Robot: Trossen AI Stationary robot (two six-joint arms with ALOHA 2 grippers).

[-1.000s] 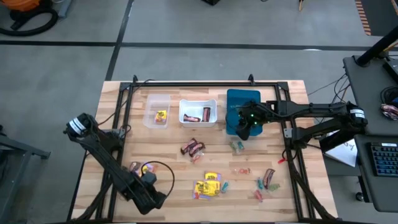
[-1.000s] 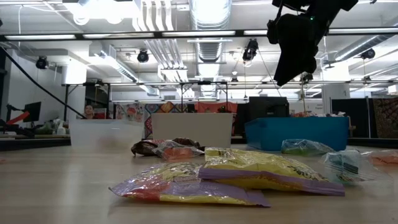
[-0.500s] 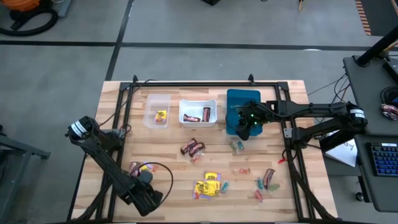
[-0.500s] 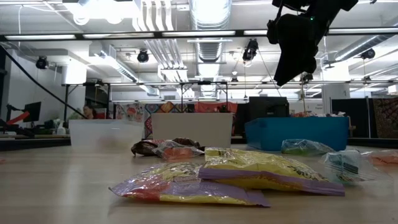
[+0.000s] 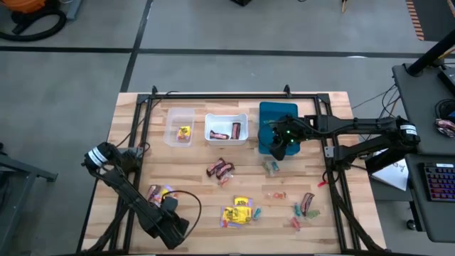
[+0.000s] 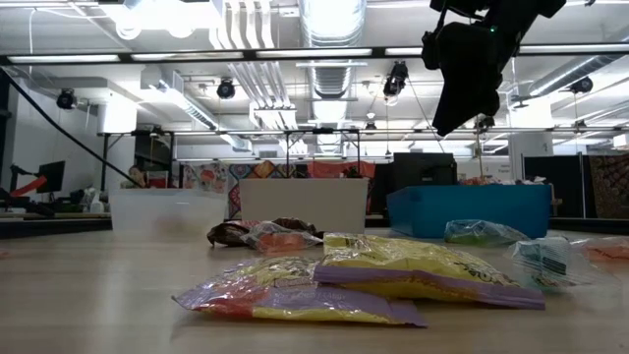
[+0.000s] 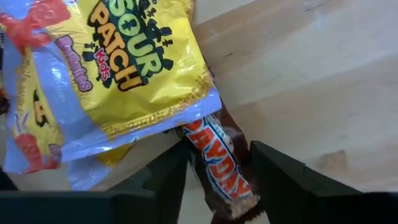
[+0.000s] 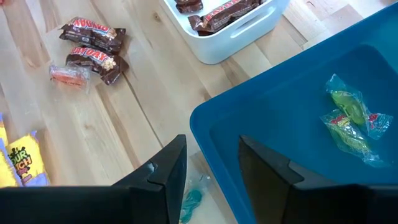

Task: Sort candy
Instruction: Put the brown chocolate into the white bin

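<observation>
Left end effector point(image 7: 214, 174) now wider around the brown bar point(image 7: 219, 163)

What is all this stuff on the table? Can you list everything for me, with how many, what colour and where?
Clear bin: one, far left of the bin row; one yellow packet inside.
White bin: one, middle of the row; dark brown-red bars inside.
Blue bin: one, right of the row; two green pieces inside.
Loose brown-red bars: two, mid-table, in front of the white bin.
Yellow packets: a few, near edge, centre.
Small green, teal and red pieces: several, scattered right.
Bars and yellow packets: a couple of each, near left.
Left gripper: open astride one of those bars.
Right gripper: open, above the blue bin's edge.
</observation>
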